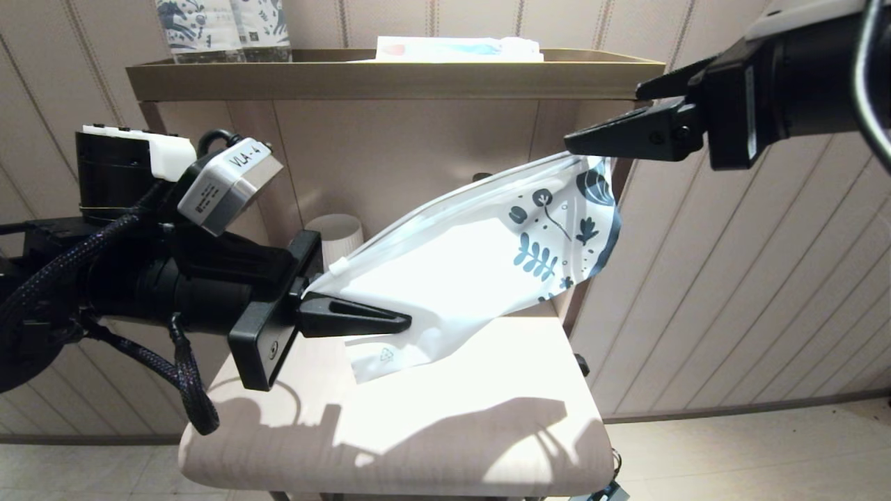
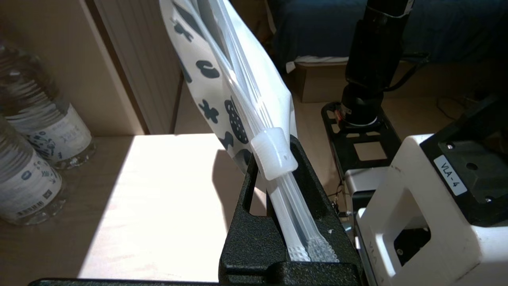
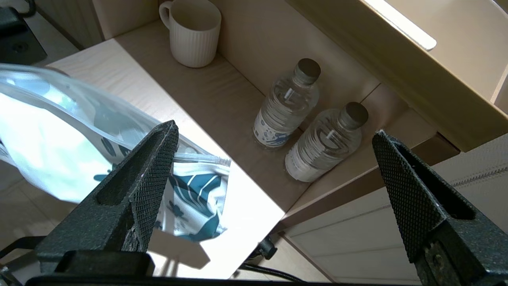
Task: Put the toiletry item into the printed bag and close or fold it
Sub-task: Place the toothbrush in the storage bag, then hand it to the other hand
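The printed bag hangs in the air above the table, slanting up to the right, with its dark blue leaf print at the far upper end. My left gripper is shut on the bag's plain end, pinching the white zip strip just behind the zip slider. My right gripper is open wide, just above the printed end. In the right wrist view the bag lies behind one finger, outside the jaws. The toothbrush is out of view.
A pale table top lies under the bag. A ribbed white mug and two water bottles stand at its back. The shelf above carries blue-patterned packages and a flat white packet.
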Tool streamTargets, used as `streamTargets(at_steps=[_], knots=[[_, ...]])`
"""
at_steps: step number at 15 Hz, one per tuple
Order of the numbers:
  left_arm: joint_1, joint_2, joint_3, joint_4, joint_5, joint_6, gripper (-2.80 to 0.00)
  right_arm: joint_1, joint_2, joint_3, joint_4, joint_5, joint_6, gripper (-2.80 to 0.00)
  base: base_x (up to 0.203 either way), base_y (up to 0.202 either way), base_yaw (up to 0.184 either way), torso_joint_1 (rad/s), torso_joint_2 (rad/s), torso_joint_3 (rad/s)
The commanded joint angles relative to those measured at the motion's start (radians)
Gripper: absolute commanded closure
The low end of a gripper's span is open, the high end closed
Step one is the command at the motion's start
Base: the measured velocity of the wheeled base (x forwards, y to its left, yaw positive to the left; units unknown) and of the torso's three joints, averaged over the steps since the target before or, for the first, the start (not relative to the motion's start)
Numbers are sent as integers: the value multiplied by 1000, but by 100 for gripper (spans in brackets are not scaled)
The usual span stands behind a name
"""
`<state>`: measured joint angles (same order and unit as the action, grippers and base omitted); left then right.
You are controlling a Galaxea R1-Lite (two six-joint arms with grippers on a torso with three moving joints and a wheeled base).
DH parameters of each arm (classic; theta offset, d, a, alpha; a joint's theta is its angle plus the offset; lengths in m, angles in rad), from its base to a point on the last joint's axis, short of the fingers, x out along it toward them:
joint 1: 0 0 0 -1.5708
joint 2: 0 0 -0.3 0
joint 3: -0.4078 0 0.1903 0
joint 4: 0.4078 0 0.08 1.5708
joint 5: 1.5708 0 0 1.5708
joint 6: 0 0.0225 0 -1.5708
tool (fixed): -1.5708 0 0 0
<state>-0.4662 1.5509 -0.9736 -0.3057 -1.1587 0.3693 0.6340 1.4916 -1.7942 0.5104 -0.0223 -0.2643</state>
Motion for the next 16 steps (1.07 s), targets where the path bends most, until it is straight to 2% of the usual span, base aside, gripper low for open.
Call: streamTargets(at_steps=[1, 8, 10, 12, 14, 16], knots=[[-2, -9, 4, -3, -7, 2, 0, -5, -25, 25, 3, -4, -8, -280, 0, 0, 0, 0, 0, 0], [-2, -26, 10, -3, -9, 5, 0, -73, -66, 52, 3, -2, -24, -280, 0, 0, 0, 0, 0, 0], [-2, -29, 15, -3, -9, 7, 0, -70, -83, 47, 4, 2, -23, -280, 0, 0, 0, 0, 0, 0], [-3, -38, 20, -1, -10, 5, 0, -50, -103, 47, 10, 13, -17, -280, 0, 0, 0, 0, 0, 0], [-40, -45, 25, 5, -28, -2, 0, 21, -119, 36, 20, 24, -2, -280, 0, 0, 0, 0, 0, 0], [-82, -50, 27, 26, -25, -9, 0, 91, -114, -33, 116, 31, 39, -280, 0, 0, 0, 0, 0, 0]])
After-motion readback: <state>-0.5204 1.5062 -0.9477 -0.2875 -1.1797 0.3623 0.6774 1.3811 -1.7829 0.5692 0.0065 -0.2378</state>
